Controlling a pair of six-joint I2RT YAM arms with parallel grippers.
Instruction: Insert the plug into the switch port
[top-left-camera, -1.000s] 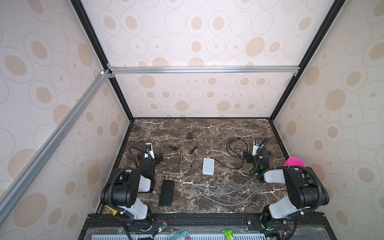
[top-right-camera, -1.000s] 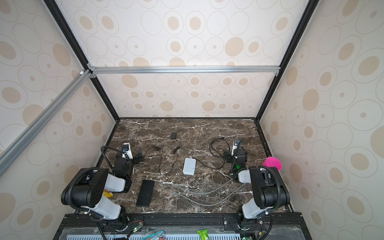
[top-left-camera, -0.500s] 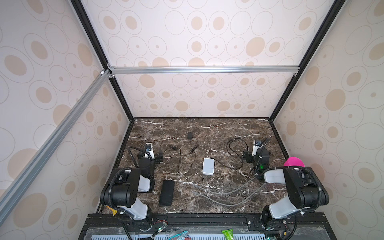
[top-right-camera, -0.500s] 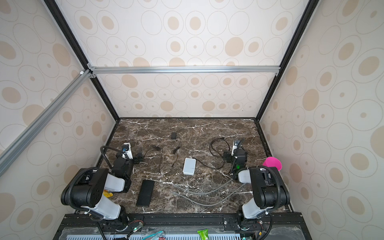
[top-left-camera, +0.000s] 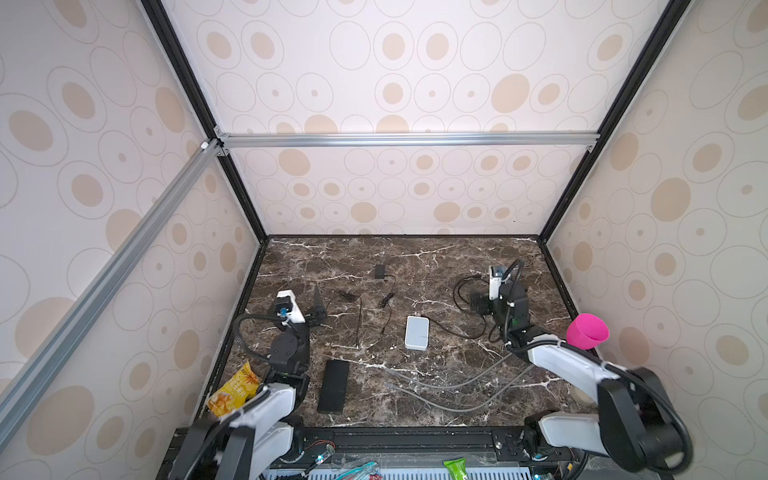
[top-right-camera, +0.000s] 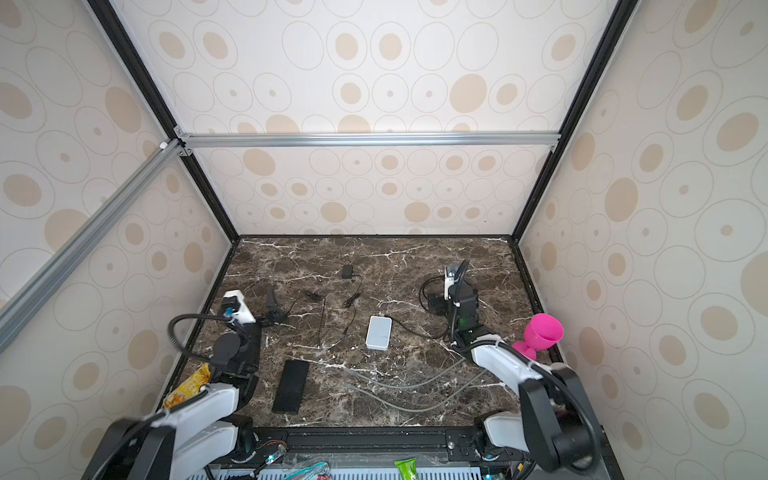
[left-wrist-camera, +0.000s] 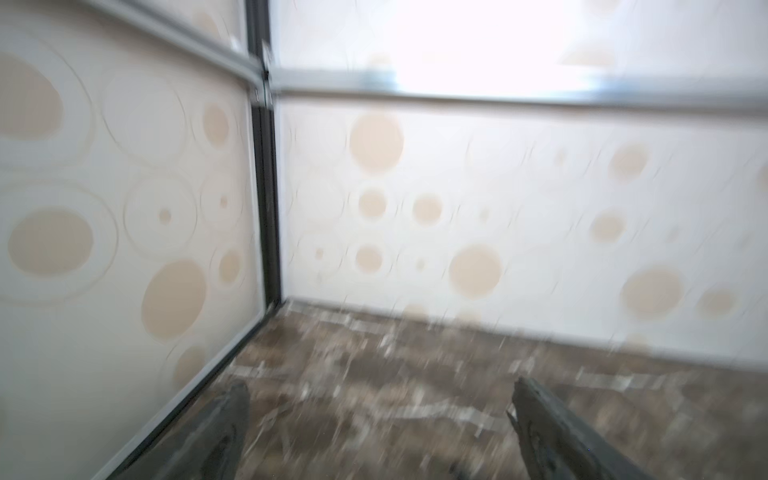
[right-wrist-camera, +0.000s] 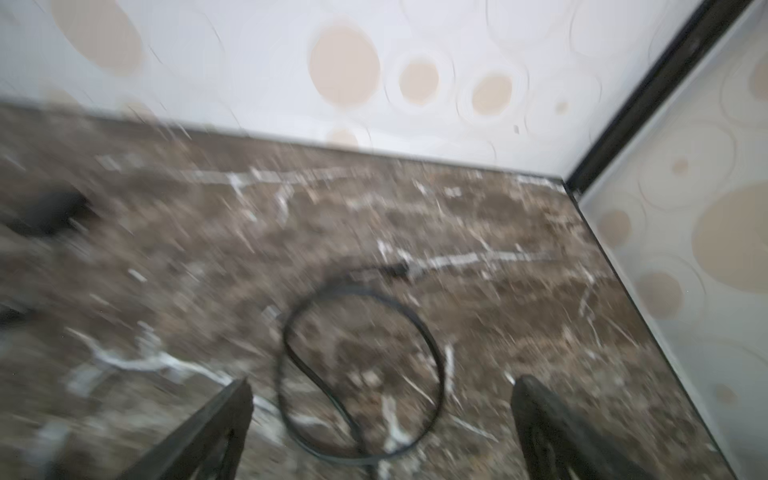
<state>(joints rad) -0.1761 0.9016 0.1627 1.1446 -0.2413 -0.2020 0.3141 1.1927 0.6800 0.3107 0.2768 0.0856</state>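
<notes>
Brown white-veined marble bench; smooth white rounded-rectangle switch mid-bench; thin black cable looped. Left gripper, right gripper wide, empty.

Lab test booth, aluminium rail, patterned panels, marble tabletop

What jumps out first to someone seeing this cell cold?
The hot-pink goblet at the right edge of the dark marble table, beside the right arm, is the loudest thing in both top views. Next come the white box lying mid-table among thin black cables, and a yellow snack packet at the left edge by the left arm.
</notes>
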